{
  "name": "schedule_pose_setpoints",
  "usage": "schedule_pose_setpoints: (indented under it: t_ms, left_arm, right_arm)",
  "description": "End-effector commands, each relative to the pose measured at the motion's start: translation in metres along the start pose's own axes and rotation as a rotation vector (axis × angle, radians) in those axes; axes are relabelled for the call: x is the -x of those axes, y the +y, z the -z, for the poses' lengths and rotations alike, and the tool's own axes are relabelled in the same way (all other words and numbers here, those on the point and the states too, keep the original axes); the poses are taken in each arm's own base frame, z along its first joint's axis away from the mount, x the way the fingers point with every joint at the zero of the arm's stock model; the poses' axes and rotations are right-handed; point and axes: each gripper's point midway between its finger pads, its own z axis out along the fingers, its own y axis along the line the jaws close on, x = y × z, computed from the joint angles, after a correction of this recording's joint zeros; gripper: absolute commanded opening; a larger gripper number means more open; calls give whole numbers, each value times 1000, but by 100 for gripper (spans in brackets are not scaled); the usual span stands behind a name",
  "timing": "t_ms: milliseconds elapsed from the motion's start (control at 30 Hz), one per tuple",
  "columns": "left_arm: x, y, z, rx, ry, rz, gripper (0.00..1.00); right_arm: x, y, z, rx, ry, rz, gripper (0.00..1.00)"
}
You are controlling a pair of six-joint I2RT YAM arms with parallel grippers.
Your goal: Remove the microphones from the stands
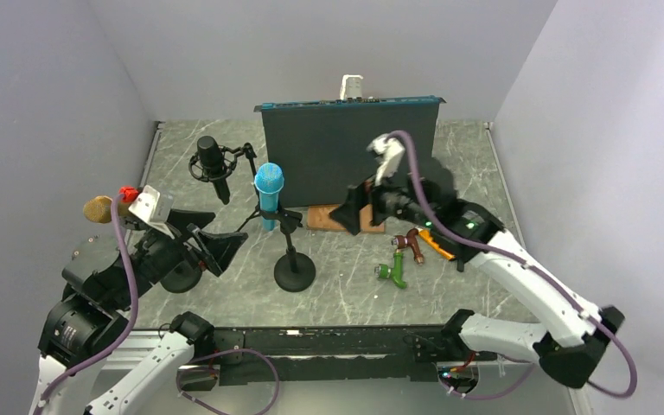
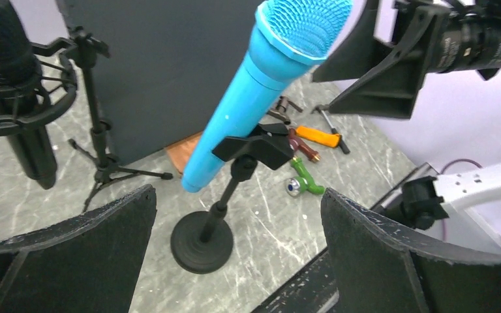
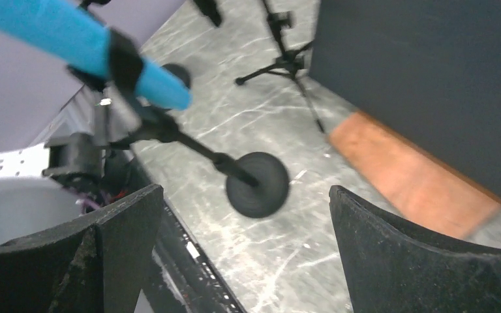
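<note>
A bright blue microphone (image 1: 269,192) sits tilted in the black clip (image 1: 286,220) of a short desk stand with a round black base (image 1: 295,272). In the left wrist view the microphone (image 2: 261,85) slants up to the right above the base (image 2: 202,244). My left gripper (image 1: 223,246) is open and empty, just left of the stand, apart from it; its open fingers also show in the left wrist view (image 2: 238,193). My right gripper (image 1: 356,210) is open and empty, right of the microphone. In the right wrist view (image 3: 246,189) the microphone (image 3: 72,32) is at the upper left.
A black studio microphone (image 1: 213,164) on a tripod stands at the back left. A dark upright panel (image 1: 346,151) closes the back, with a brown block (image 1: 324,218) at its foot. A green tool (image 1: 393,272) and an orange-handled tool (image 1: 437,245) lie right of the stand.
</note>
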Motion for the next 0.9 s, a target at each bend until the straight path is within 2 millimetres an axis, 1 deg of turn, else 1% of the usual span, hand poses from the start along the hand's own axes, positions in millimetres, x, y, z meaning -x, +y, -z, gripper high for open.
schedule_pose_setpoints:
  t_ms: [0, 33, 67, 100, 233, 300, 333, 400, 500, 567, 600, 633, 700, 733, 833, 867]
  left_arm:
    - [-1, -13, -1, -76, -14, 33, 99]
    - [-5, -10, -3, -65, -5, 39, 99]
    - [-8, -8, -5, -55, 9, 44, 99]
    - [-10, -7, -4, -47, 22, 48, 99]
    - [-12, 1, 2, 14, 36, 71, 99]
    - [-16, 5, 3, 29, 22, 71, 99]
    - [-14, 6, 3, 31, 3, 70, 99]
    - [-11, 4, 0, 16, -6, 73, 99]
    - [-2, -7, -5, -33, 5, 65, 99]
    - [3, -8, -12, -40, -2, 51, 99]
    - [7, -10, -17, -53, -6, 38, 92]
    - [11, -12, -21, -68, -5, 24, 88]
    - [16, -16, -30, -92, 12, 7, 86]
    - [18, -17, -35, -98, 21, 3, 88]
    - [17, -20, -50, -121, 52, 3, 99]
    - [17, -24, -55, -156, 55, -4, 99]
  right_arm:
    - [33, 63, -25, 103, -104, 102, 100]
    - [33, 73, -30, 94, -105, 130, 100]
    - [35, 79, -36, 61, -118, 153, 100]
    - [35, 90, -40, 55, -130, 173, 100]
    - [41, 110, -51, 25, -194, 177, 100]
    - [44, 112, -52, 1, -223, 188, 100]
    - [45, 111, -53, -13, -229, 192, 100]
    - [40, 107, -52, -20, -230, 210, 100]
    - [28, 109, -52, 25, -202, 263, 100]
    - [18, 111, -56, 46, -179, 290, 99]
    - [15, 112, -58, 54, -172, 298, 98]
    - [13, 114, -59, 66, -169, 307, 97]
    - [10, 117, -62, 87, -165, 320, 95]
    - [8, 118, -62, 96, -165, 319, 95]
    - [1, 124, -62, 140, -158, 315, 95]
    - [-1, 126, -62, 159, -155, 316, 95]
